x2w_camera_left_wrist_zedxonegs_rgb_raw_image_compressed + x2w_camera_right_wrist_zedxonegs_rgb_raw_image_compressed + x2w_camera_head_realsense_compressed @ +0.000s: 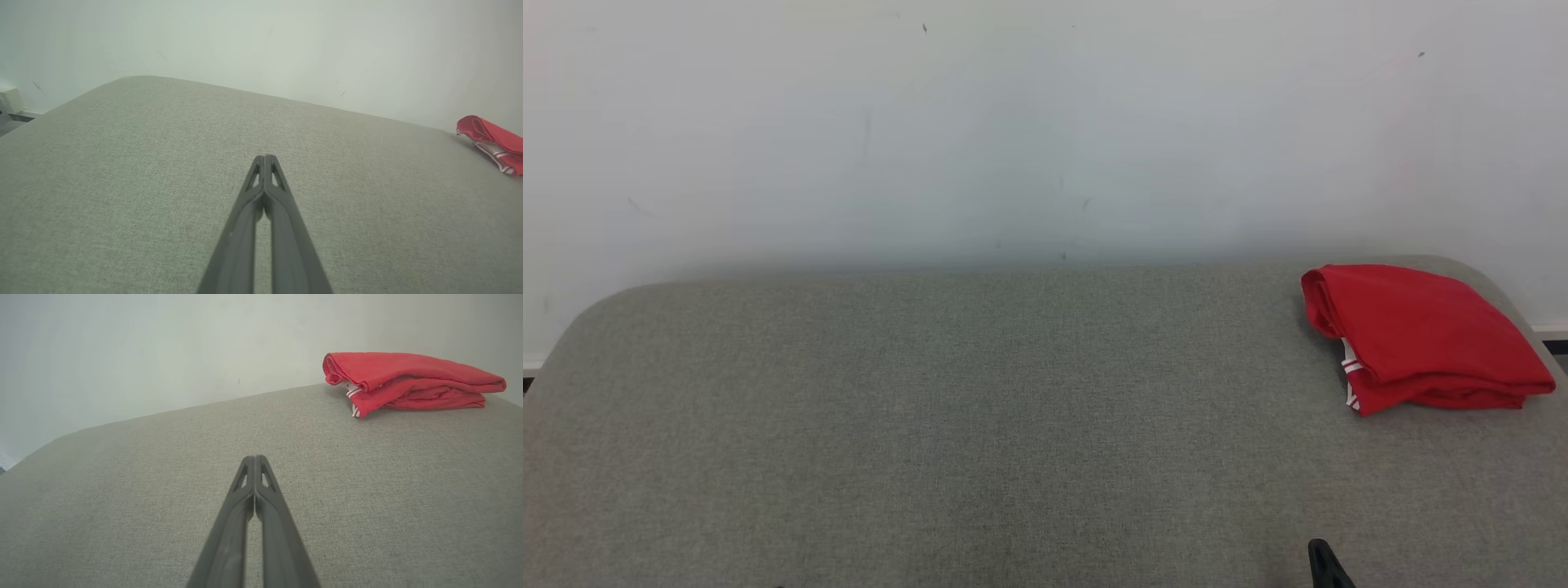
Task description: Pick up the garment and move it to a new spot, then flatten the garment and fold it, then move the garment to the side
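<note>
- Jaws on both sides are pressing fully together and pinching nothing. The left gripper (264,157) and right gripper (254,457) are each hanging low over bare grey fabric.
- In the head view, the right gripper's tip is just peeking in at the bottom edge, near the front of the table (931,408).
- Red garment (1421,335) is lying as a compact folded stack at the table's far right corner, close to the wall (1013,122), with white-striped trim poking out at its left edge.
- It's sitting well apart from both grippers, nearer the right one.
- My read: with the garment folded and off to the side, the task is looking finished. Closed, empty jaws parked at the front are looking like a rest pose, keeping clear of the stack.
- Risk: the stack is sitting close to the rounded corner, so a nudge could be sending it over.
</note>
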